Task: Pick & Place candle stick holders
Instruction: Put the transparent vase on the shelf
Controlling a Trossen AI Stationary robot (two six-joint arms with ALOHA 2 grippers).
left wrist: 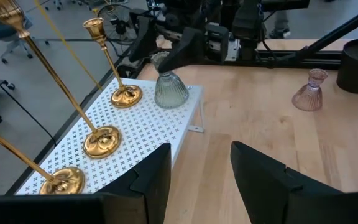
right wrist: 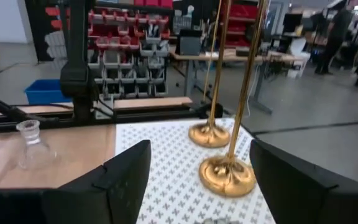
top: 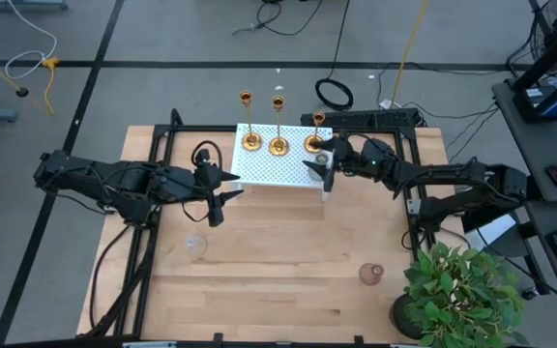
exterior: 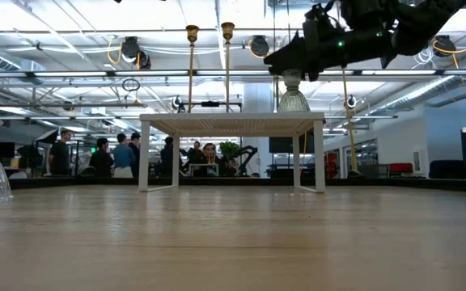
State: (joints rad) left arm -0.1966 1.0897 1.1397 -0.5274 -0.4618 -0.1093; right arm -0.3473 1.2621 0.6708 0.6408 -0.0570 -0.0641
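Note:
Three gold candlesticks [top: 250, 140] [top: 278, 145] [top: 314, 143] stand upright on their round bases along the far edge of a white perforated stand [top: 269, 169]; their bases also show in the left wrist view [left wrist: 101, 142]. A clear ribbed glass holder [left wrist: 171, 90] stands on the stand's right end. My right gripper [top: 323, 162] is open just above it, its fingers on either side of the glass's top [exterior: 291, 78]; I see no touch. My left gripper [top: 232, 187] is open and empty beside the stand's left end, above the table.
A second clear glass holder [top: 194, 244] and a pink glass holder [top: 371, 275] stand on the wooden table nearer the front. A potted plant [top: 457, 290] stands at the front right corner. Black frames run along both sides of the table. People stand in the room beyond.

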